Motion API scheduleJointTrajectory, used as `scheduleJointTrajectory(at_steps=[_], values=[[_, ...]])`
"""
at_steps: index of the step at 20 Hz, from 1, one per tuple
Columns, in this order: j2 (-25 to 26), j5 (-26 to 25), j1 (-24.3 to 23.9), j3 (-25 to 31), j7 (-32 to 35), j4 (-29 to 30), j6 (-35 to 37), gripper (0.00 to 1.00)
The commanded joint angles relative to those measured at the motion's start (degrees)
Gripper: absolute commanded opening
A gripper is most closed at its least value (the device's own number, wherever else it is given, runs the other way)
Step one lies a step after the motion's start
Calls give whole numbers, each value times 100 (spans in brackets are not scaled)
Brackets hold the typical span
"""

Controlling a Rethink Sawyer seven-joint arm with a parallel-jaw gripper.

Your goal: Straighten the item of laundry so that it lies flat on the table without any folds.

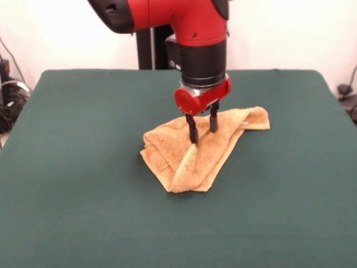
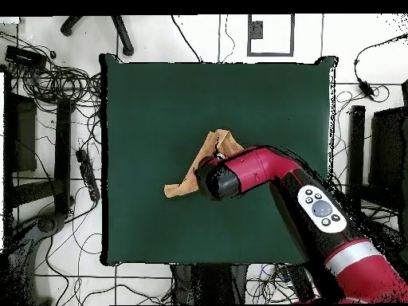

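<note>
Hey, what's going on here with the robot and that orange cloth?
A red and black robot arm is working on a golden-orange towel lying crumpled near the middle of a green table. Its gripper is down on the towel with the two fingers apart, their tips at the fabric. The towel is still bunched and folded over itself, with one corner trailing out to the side, so it is not flat yet.

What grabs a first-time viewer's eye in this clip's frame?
The red and black arm comes down over mid-table, its open gripper planted on a crumpled golden-orange towel. The towel lies bunched in folds near the middle of the dark green table, one corner trailing out sideways.
</note>
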Motion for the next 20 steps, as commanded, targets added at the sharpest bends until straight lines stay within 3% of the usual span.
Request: scheduleJointTrajectory(at_steps=[1, 20], values=[[334, -36, 82, 626, -2092, -759, 1054, 100], [594, 70, 108, 922, -2968, -1390, 1761, 100]])
